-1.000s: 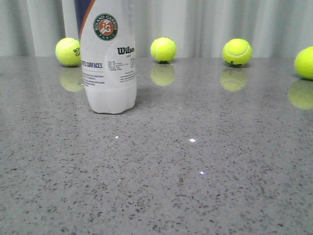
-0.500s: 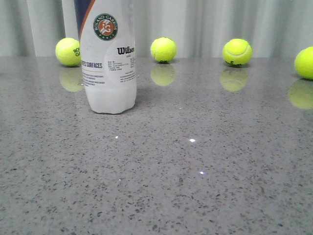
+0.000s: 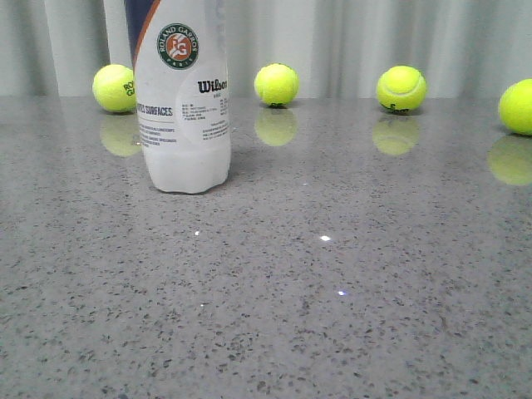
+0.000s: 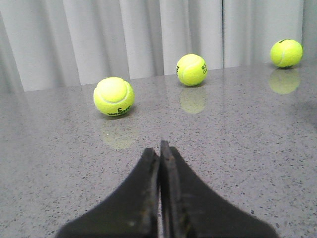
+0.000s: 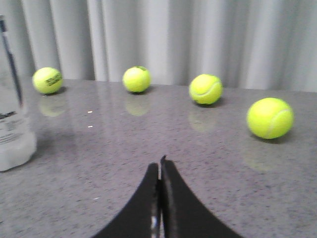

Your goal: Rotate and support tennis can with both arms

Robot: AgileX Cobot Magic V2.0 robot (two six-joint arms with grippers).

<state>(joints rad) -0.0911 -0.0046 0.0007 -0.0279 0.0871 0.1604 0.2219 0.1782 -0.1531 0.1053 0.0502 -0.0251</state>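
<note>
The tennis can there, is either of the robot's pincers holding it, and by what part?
No. Both pincers are shut on nothing: the left pincer and right pincer sit over bare table, while the tennis can stands upright on its own.

Tennis can top cut off by upper frame edge; far-right ball clipped at frame edge.

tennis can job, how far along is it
The tennis can stands upright on the table, nothing touching it. Both claws, left and right, are shut, empty and off the can. That fits a can waiting to be turned, or one already turned and released; the pictures don't settle which.
</note>
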